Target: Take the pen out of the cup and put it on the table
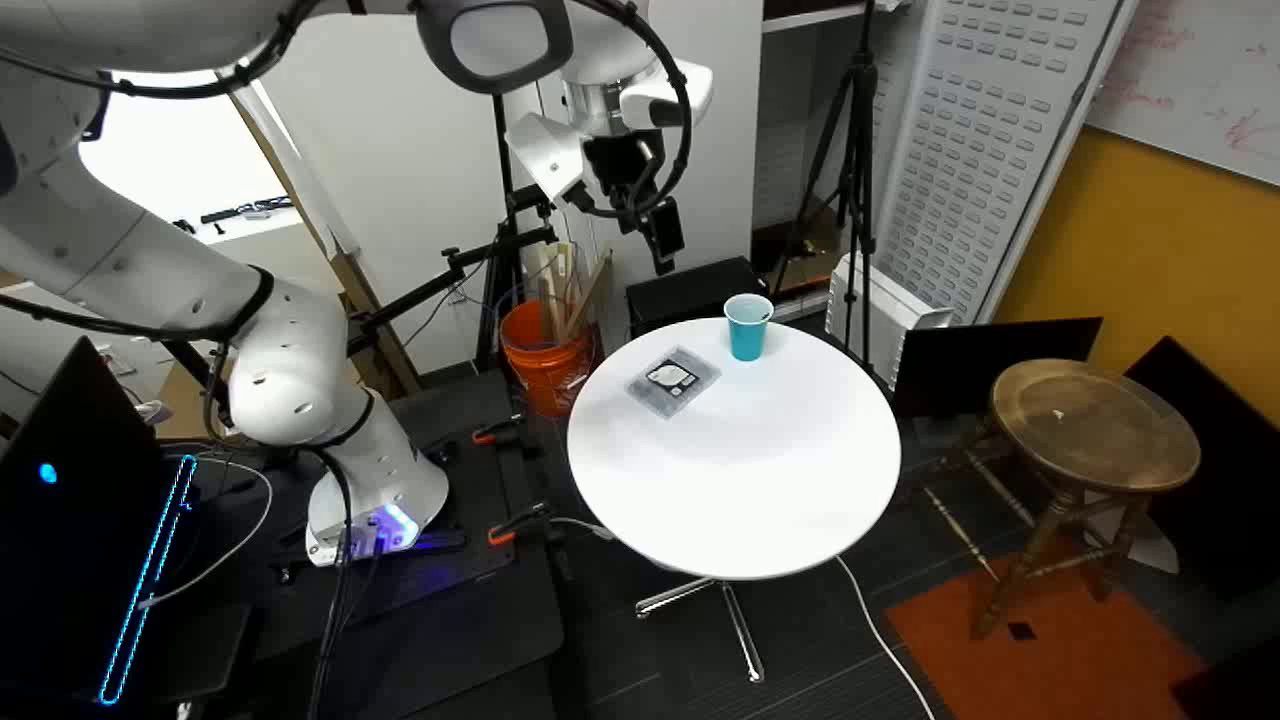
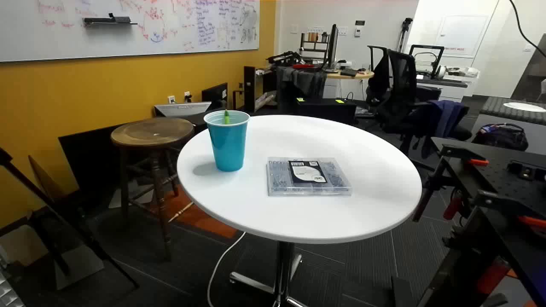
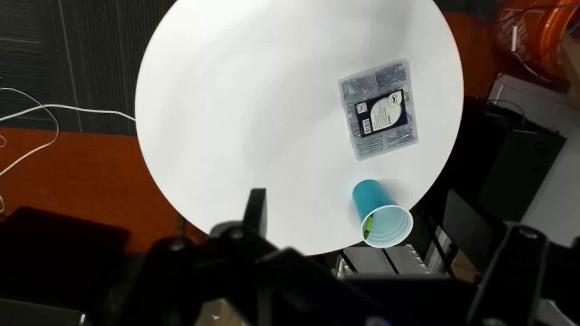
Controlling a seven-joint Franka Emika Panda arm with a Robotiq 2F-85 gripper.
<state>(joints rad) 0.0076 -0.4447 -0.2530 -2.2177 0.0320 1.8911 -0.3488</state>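
The teal cup (image 1: 746,340) stands upright near the edge of the round white table (image 1: 750,480). It also shows in an exterior view (image 2: 229,147) and in the wrist view (image 3: 370,199). The green pen (image 3: 369,226) stands inside the cup, leaning on its wall; its tip (image 2: 226,117) pokes just above the rim. The pen's lower part is hidden by the cup. My gripper (image 1: 662,240) is in the air, above the table's height and off toward the wall side. In the wrist view the gripper (image 3: 353,199) is open and empty, its fingers wide apart with the cup seen between them.
A flat clear plastic case (image 2: 308,177) with a dark label lies on the table beside the cup; the wrist view shows it too (image 3: 379,108). A wooden stool (image 1: 1095,425), an orange bucket (image 1: 545,355) and a black tripod (image 1: 855,170) stand around the table.
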